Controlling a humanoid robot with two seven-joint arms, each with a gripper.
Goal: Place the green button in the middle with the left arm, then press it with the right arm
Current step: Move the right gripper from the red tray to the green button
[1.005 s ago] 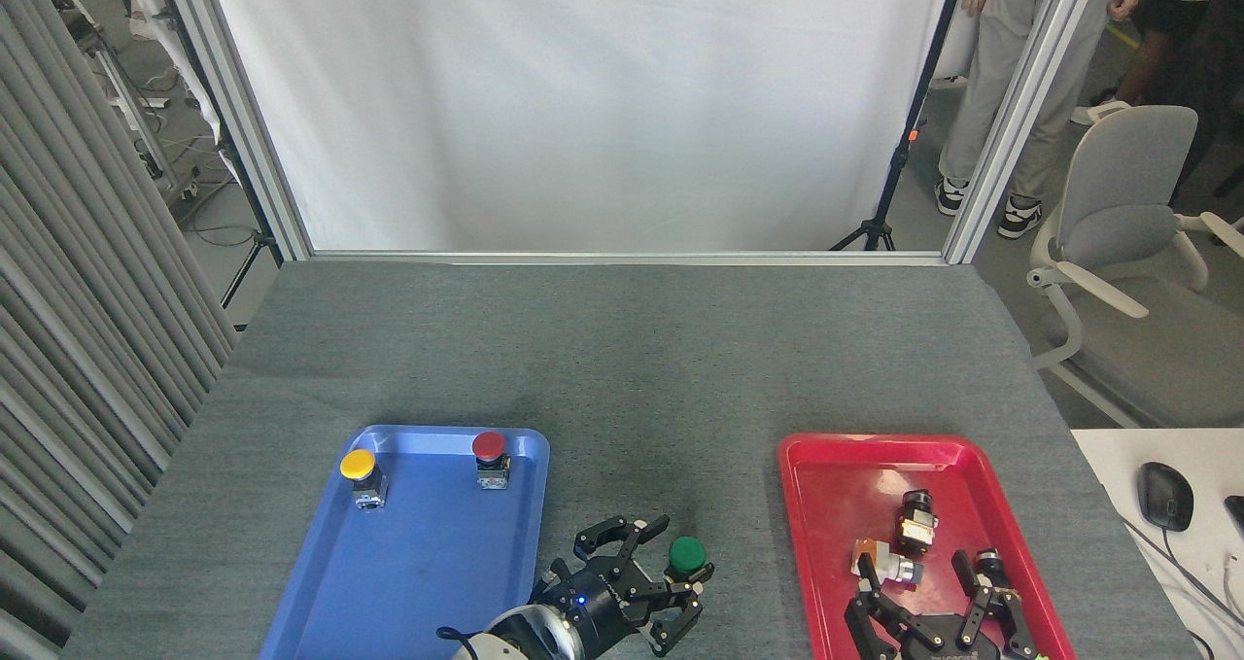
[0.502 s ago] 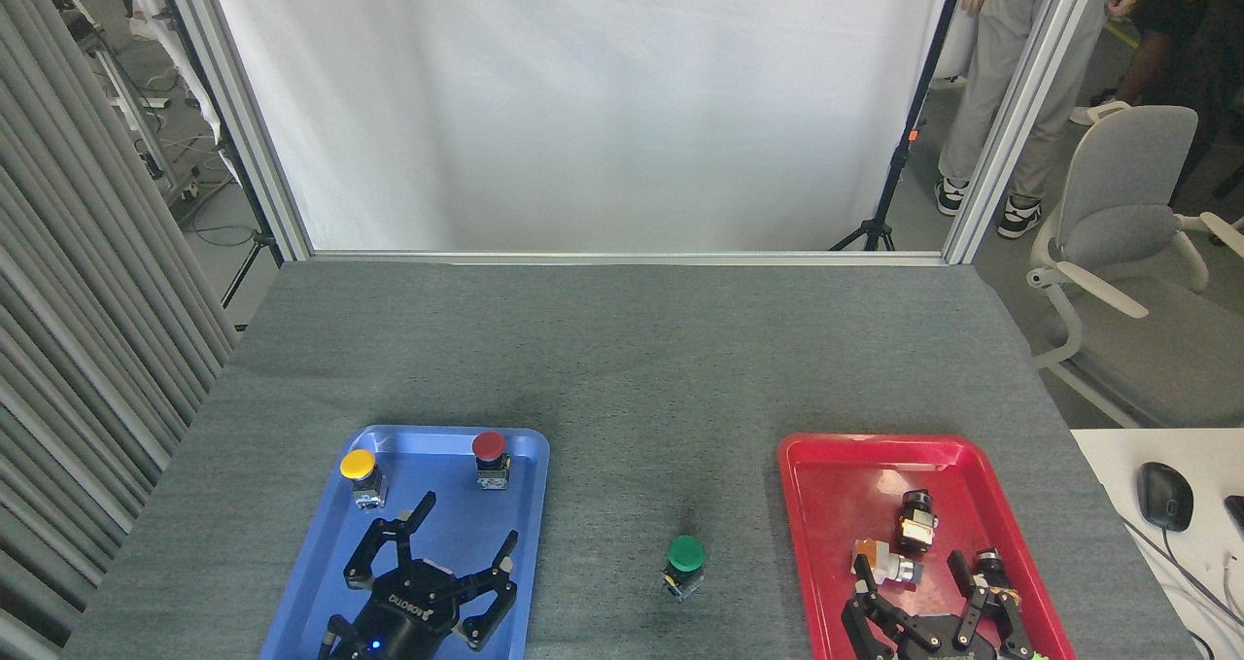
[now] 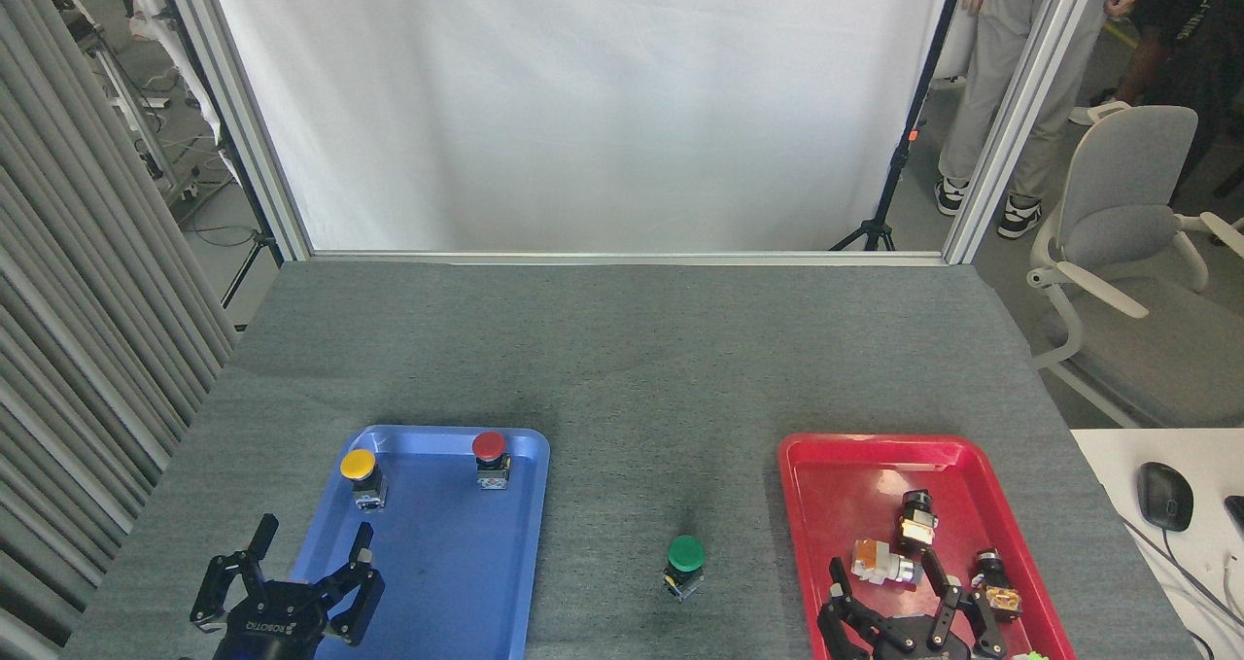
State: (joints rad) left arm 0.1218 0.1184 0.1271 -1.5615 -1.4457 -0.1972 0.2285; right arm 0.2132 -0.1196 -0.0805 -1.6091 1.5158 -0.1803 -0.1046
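Both grippers (spread wide) flank green button [image 3: 685,565].

Both the left gripper [image 3: 306,568] and the right gripper [image 3: 889,592] are black, with jointed linkage fingers; the left carries white "ROBOTIQ" lettering.

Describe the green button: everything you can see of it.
The green button is a small push-button switch with a round, matte green mushroom cap on a blocky black-and-silver base. It stands upright on the bare grey cloth between the blue tray and the red tray, nearer the red one. Only the cloth touches it; both grippers are well away. A faint dark shadow lies on the cloth behind it.
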